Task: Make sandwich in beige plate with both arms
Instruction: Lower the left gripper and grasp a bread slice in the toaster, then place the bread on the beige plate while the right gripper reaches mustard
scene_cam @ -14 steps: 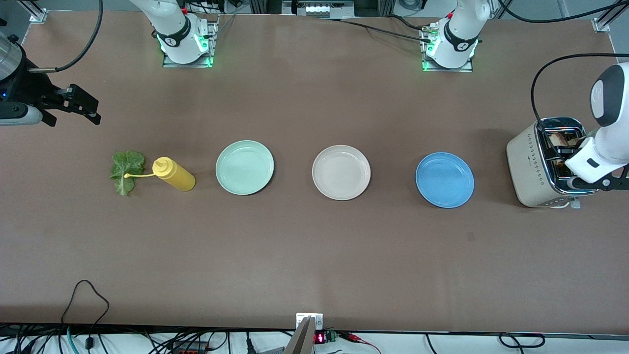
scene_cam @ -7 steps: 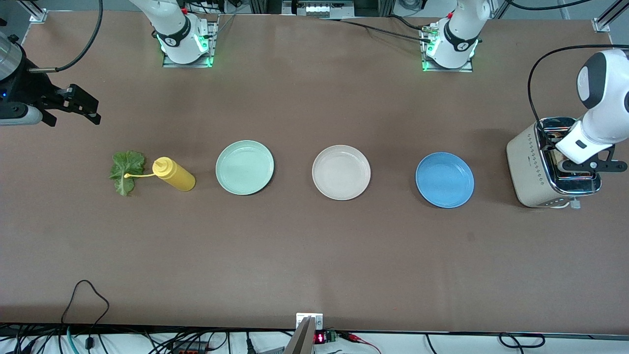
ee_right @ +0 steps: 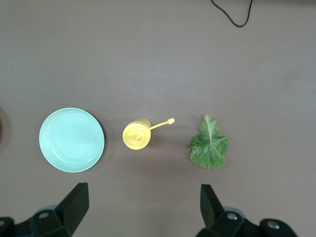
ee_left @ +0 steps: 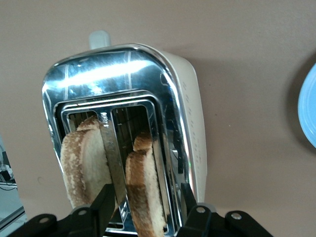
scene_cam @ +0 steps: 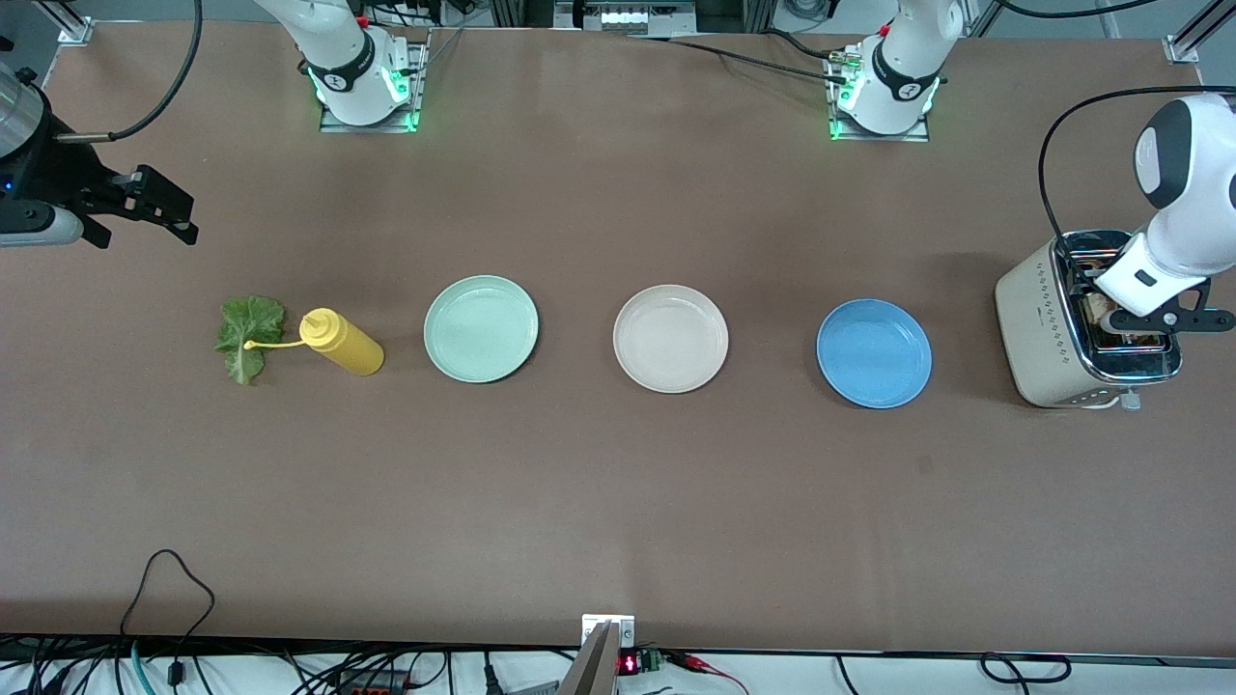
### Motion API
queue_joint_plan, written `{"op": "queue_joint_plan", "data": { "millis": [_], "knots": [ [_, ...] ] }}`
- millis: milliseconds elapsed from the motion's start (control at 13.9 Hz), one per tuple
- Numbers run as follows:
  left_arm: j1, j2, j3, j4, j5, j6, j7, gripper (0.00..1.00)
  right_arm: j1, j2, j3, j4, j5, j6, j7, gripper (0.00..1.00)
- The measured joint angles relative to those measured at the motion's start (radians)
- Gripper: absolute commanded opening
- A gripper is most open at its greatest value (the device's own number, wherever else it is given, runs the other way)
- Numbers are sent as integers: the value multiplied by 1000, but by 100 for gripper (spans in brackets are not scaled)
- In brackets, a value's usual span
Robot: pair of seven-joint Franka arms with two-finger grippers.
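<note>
The beige plate lies bare at mid-table. Two browned bread slices stand in the toaster at the left arm's end of the table. My left gripper reaches down into the toaster. Its jaws straddle one slice and are part closed, with a gap showing on each side. The other slice stands in the neighbouring slot. The lettuce leaf lies flat at the right arm's end. My right gripper waits open in the air above that end, holding nothing.
A yellow squeeze bottle stands beside the lettuce, its nozzle toward the leaf. A mint-green plate and a blue plate flank the beige plate. The toaster's chrome top surrounds both slots.
My left gripper has shifted over the toaster's slots and its jaws have narrowed around a slice. The right arm has not moved.
</note>
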Motion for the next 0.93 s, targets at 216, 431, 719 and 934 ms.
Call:
{"op": "queue_joint_plan", "data": {
  "millis": [216, 431, 719, 934],
  "knots": [
    [27, 20, 0, -9, 0, 35, 1, 23, 0, 0, 0, 0, 0, 0, 0, 100],
    [29, 28, -2, -9, 0, 37, 1, 7, 0, 0, 0, 0, 0, 0, 0, 100],
    [29, 27, -3, -6, 0, 33, 1, 3, 0, 0, 0, 0, 0, 0, 0, 100],
    [29, 3, -14, 67, 0, -90, 2, 3, 0, 1, 0, 0, 0, 0, 0, 100]
  ]
}}
